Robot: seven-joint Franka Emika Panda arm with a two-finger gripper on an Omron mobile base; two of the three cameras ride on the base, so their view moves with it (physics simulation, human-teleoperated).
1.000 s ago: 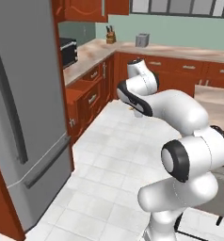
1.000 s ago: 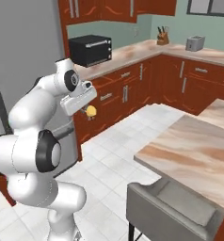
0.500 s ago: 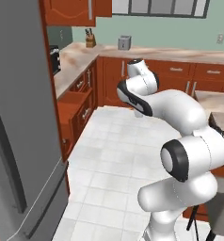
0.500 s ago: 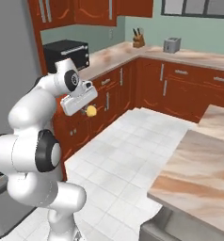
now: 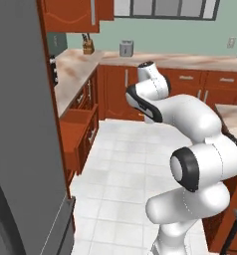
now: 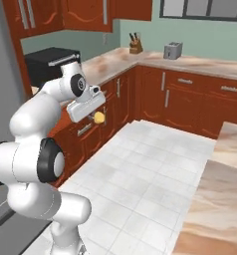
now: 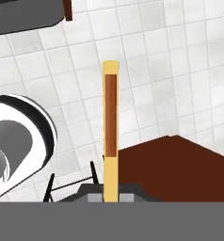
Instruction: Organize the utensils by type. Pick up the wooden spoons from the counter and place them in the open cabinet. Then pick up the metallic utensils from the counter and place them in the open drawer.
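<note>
My gripper (image 6: 97, 114) hangs over the white tiled floor, in front of the reddish-brown base cabinets, shut on a small yellow wooden spoon (image 6: 99, 117). In the hand view the spoon (image 7: 110, 117) runs straight up from between the fingertips of the gripper (image 7: 110, 196), seen edge-on against the floor tiles. The pinkish-tan marble counter (image 6: 222, 194) fills the lower right of the right base view, and its corner (image 5: 235, 113) shows behind the arm in the left base view. An open reddish-brown drawer (image 5: 76, 127) juts from the cabinets on the left.
A tall grey fridge (image 5: 21, 129) stands close on the left. A black microwave (image 6: 51, 62), a knife block (image 6: 135, 46) and a toaster (image 6: 173, 50) sit on the L-shaped worktop. Part of a reddish-brown cabinet shows in the hand view.
The whole picture has shifted, so the base has moved: the fridge looms larger at the left and the corner worktop has slid leftwards. The spoon stays in the shut gripper.
</note>
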